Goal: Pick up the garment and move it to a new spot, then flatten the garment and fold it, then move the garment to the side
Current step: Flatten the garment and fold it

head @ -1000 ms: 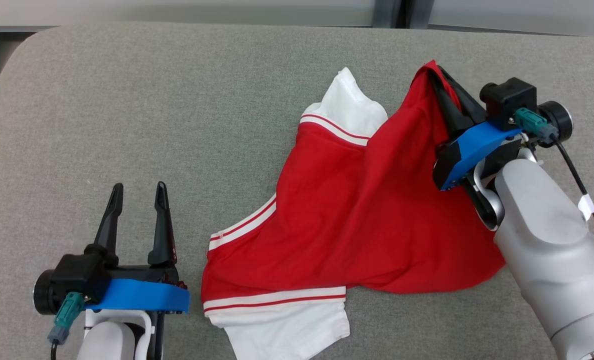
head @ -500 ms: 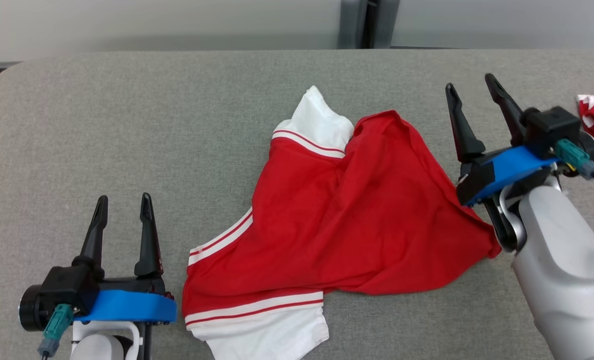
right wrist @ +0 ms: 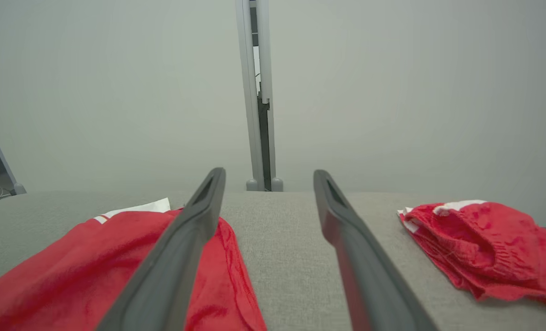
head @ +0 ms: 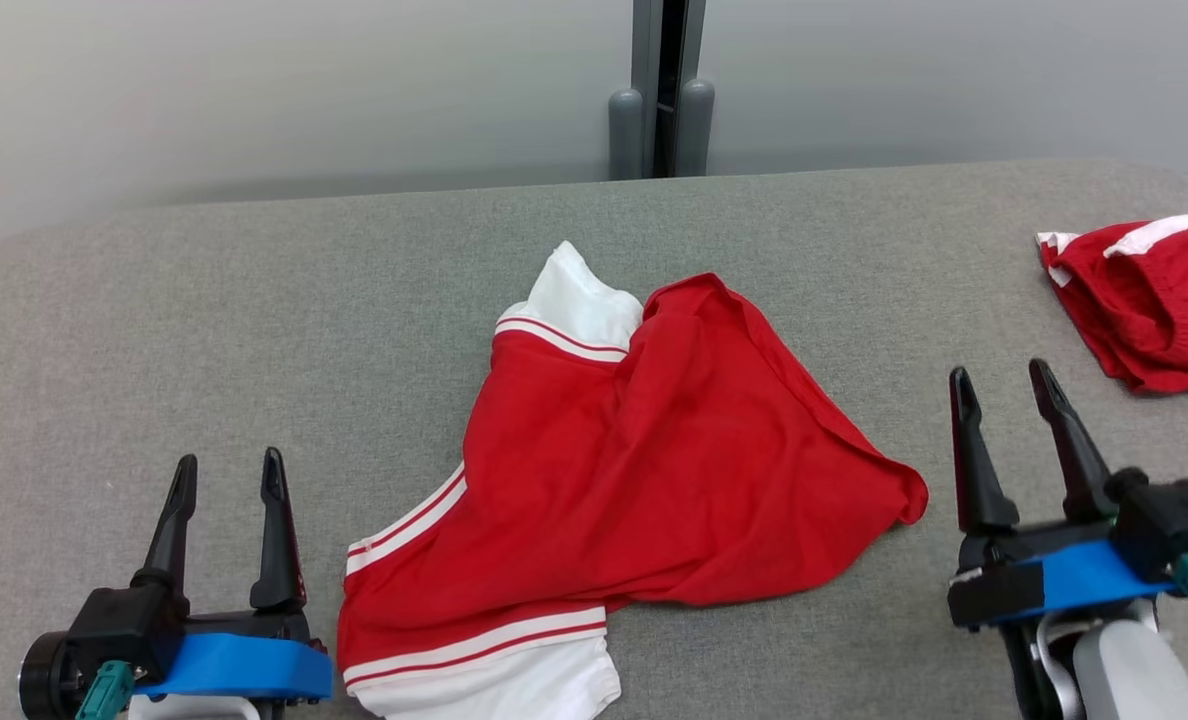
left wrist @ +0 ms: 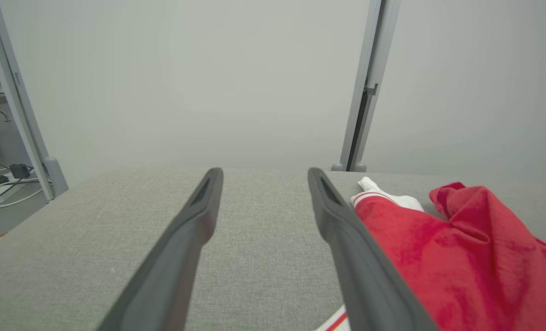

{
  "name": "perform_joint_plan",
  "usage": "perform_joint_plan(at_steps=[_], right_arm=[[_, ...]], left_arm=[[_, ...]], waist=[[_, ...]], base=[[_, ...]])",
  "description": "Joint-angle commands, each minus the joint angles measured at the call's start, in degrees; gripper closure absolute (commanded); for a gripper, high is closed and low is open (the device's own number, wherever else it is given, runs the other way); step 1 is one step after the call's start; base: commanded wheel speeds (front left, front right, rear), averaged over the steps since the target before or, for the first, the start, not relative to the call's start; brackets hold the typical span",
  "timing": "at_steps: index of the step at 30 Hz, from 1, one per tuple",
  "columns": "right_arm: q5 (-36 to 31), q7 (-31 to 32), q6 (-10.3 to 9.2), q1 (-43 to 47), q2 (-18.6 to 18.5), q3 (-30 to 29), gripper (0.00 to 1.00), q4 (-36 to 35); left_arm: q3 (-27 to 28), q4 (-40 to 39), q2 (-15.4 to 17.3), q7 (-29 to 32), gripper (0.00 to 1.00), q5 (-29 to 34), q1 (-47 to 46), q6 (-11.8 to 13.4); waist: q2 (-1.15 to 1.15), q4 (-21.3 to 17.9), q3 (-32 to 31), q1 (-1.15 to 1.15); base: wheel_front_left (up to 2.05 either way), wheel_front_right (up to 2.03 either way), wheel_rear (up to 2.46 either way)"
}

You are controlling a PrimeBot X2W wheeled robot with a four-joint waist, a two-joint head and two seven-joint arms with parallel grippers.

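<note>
Released from the pinch it had a second ago on the raised red edge, the right end effector (head: 999,372) now sits low at the right of the head view. Its two fingers are spread apart, empty and clear of the cloth. That edge has dropped, so the garment (head: 654,450) lies wholly on the grey table (head: 254,300). The head camera has also tilted up, bringing the pale wall (head: 304,90) and a grey post (head: 659,90) into sight. The garment is a rumpled red heap near the table's middle, between the two end effectors. One white, red-striped sleeve pokes out at its far side and another lies at its near edge. The left end effector (head: 229,460) is at the lower left, fingers likewise parted and holding nothing, just beside the garment's near left corner. A second garment (head: 1154,300), red with white trim, lies bunched at the table's far right, well apart from the first. In the left wrist view the open fingers (left wrist: 346,239) point across bare table with the garment to their right. In the right wrist view the parted fingers (right wrist: 346,239) have the garment to their left and the second garment to their right.
</note>
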Motion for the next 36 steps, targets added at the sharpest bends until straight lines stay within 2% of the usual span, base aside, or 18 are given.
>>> perform_joint_plan(at_steps=[1,8,20,27,36], right_arm=[[-0.3,-0.1,-0.04,3.1,1.2,-0.8,0.0,-1.9],[-1.6,-0.1,-0.04,9.6,3.9,-2.3,0.0,-5.7],[-3.1,-0.1,-0.04,10.2,4.7,-2.0,0.0,-4.6],[-3.4,-0.1,-0.04,9.7,5.0,-1.7,0.0,-2.8],[-3.6,-0.1,-0.04,8.3,5.3,-1.9,0.0,-1.8]], left_arm=[[0.2,0.0,0.2,-0.1,0.0,0.3,0.8,-0.2],[0.5,0.2,0.2,-0.1,0.0,1.0,1.8,-0.6],[-1.5,1.5,1.0,-0.1,0.0,4.6,-1.1,-2.2],[-4.6,10.1,2.6,0.2,0.0,7.2,-2.6,-3.2],[-7.0,18.8,4.1,4.5,0.0,6.8,-5.3,-4.7]], waist=[[0.0,-0.2,-0.6,0.01],[0.0,-0.8,-1.5,0.01],[0.0,-0.7,-1.5,0.01],[0.0,-0.9,-0.8,0.01],[0.0,-1.7,1.0,0.01]], base=[[0.0,0.0,0.0],[0.0,0.0,0.0],[0.0,0.0,0.0],[0.0,0.0,0.0],[0.0,0.0,0.0]])
